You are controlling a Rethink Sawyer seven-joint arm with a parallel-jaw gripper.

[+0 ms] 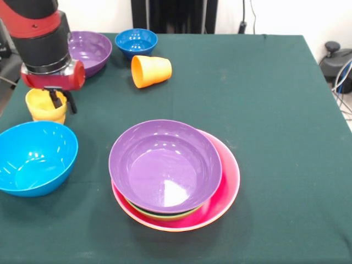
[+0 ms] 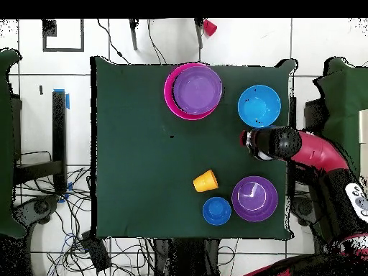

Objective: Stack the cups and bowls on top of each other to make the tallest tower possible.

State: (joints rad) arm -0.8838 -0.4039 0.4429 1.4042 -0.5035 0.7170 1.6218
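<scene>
One gripper above the yellow cup, a finger inside it, grip unclear, light blue bowl just beside the cup.

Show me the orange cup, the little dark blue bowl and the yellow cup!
orange cup (image 1: 151,70): front view, on its side wall; it lies tipped over.
small dark blue bowl (image 1: 136,41): front view, inside the bowl.
yellow cup (image 1: 43,107): front view, on its rim, beneath the gripper.

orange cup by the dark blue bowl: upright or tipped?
Tipped. The orange cup lies on its side on the green tablecloth, its open mouth facing sideways, near the small dark blue bowl.
</scene>
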